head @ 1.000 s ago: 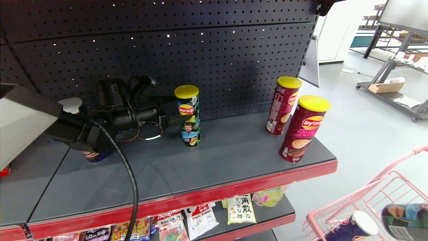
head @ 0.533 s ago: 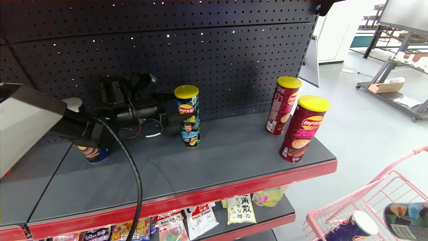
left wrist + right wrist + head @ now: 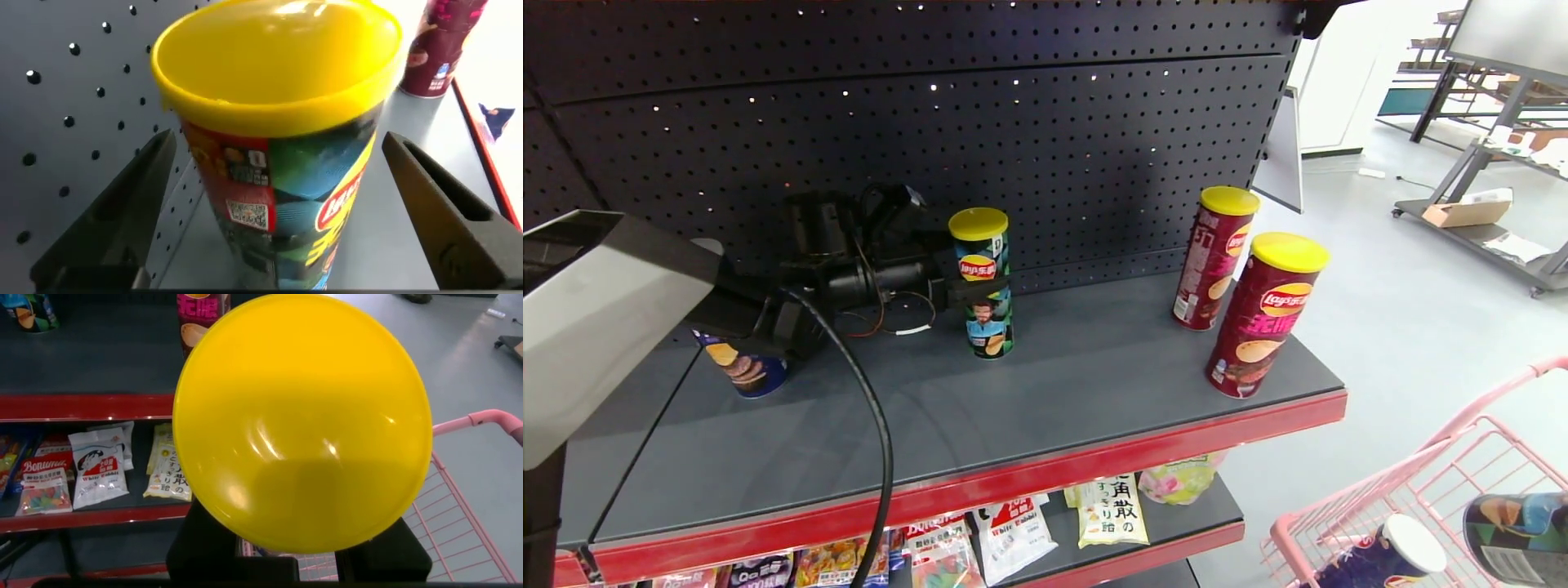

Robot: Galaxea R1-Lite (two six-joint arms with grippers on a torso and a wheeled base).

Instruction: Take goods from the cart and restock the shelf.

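While the teal chip can [image 3: 987, 286] stands upright on the grey shelf [image 3: 1013, 408] near the pegboard back, the left gripper [image 3: 282, 220] brackets it, fingers [image 3: 122, 212] spread with gaps on both sides. The right gripper [image 3: 296, 557] pinches a yellow-lidded can [image 3: 302, 416] above the pink cart [image 3: 1405, 490]. A front maroon can [image 3: 1262, 318] and a rear maroon can [image 3: 1213, 261] stand at the shelf's right end.

Blue can [image 3: 739, 367] behind L gripper [image 3: 970, 282]: half hidden by arm. Yellow-lid can [image 3: 301, 416] in R gripper [image 3: 298, 555]: body hidden under lid.
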